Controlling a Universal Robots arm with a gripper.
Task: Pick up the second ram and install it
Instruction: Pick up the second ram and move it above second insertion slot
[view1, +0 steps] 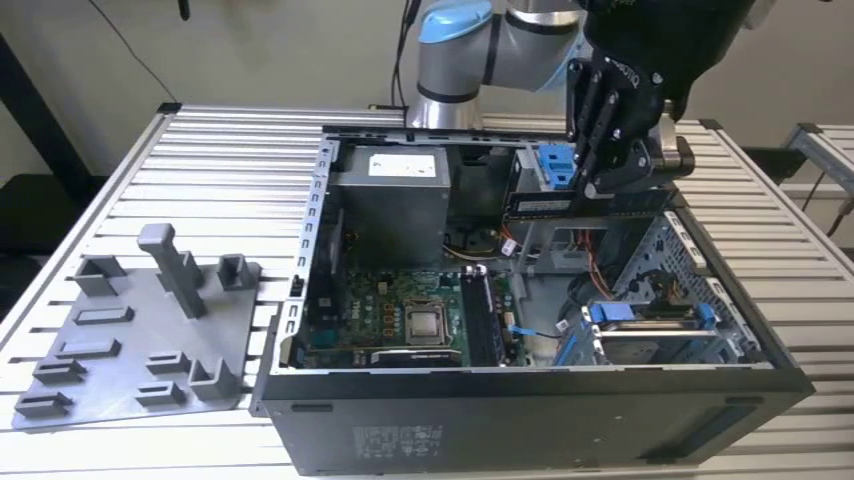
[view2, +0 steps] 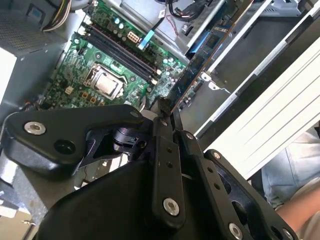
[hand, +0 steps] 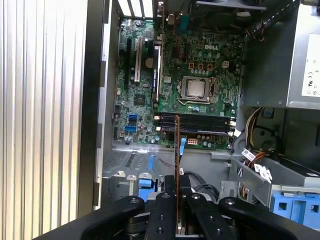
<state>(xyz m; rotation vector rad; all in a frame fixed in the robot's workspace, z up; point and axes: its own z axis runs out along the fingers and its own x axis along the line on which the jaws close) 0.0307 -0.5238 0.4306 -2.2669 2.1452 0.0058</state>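
Slatted aluminium surface (view1: 200, 160) carrying an open black computer case (view1: 534, 420); the second ram (view1: 587, 203), a long dark circuit-board stick, is held above it.

In the exterior view, the stick is clamped roughly level in the black end effector (view1: 617, 185), over the case's far side. In the second wrist view, it (view2: 195, 65) is gripped near its middle by the closed end effector (view2: 167, 117) and reaches out over the green motherboard (view2: 75, 80). In the first wrist view, it (hand: 177, 150) is seen edge-on, running from the end effector (hand: 177, 192) towards the black memory slots (hand: 195, 125), to which it appears crosswise. It is judged that it should be turned parallel to a slot, kept square and pressed evenly.
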